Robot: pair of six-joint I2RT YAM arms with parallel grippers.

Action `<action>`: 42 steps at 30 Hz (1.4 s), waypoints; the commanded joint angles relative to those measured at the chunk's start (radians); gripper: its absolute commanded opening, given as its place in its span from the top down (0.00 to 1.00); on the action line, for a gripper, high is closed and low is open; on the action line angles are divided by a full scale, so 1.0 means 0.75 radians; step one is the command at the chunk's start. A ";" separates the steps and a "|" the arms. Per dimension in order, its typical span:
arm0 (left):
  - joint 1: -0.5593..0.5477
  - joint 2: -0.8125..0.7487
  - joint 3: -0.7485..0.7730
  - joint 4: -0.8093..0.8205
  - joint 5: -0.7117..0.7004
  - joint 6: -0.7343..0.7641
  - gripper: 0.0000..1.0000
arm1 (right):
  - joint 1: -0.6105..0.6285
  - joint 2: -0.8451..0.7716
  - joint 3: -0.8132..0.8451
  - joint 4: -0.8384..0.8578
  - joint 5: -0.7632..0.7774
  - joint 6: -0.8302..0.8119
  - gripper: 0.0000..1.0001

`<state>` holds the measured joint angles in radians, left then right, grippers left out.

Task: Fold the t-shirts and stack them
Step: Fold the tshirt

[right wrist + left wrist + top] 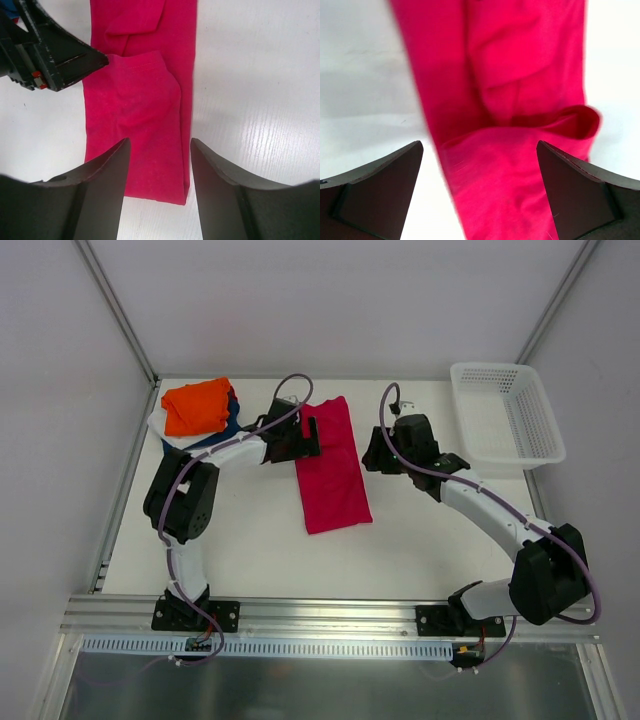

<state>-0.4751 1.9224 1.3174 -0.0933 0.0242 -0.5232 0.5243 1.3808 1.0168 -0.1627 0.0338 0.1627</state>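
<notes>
Long crimson-red cloth t-shirt [333,465] lies folded mid-tabletop [260,540], right of the orange-topped folded pile [197,406]. Left hand [479,145] gapes wide at its far left edge. Right hand [160,142] is half open nearby, and both are empty. Risk imo: pinching only the top layer, so the fold peels apart.

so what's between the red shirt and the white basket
The right gripper, close by the red shirt; from there only bare table up to the white basket, as the top view shows.

Open tabletop [250,560] nearside of crimson shirt [333,465]; folded stack [197,407] far-left, basket [505,410] far-right.
</notes>
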 commanded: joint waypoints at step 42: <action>-0.277 -0.495 -0.932 0.257 0.227 -0.487 0.01 | -0.135 0.122 -0.603 0.524 -0.483 0.364 0.37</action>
<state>-0.6636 1.5528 0.6865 0.1894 0.2085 -0.8623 0.4343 1.4517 0.5766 0.1707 -0.2996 0.4160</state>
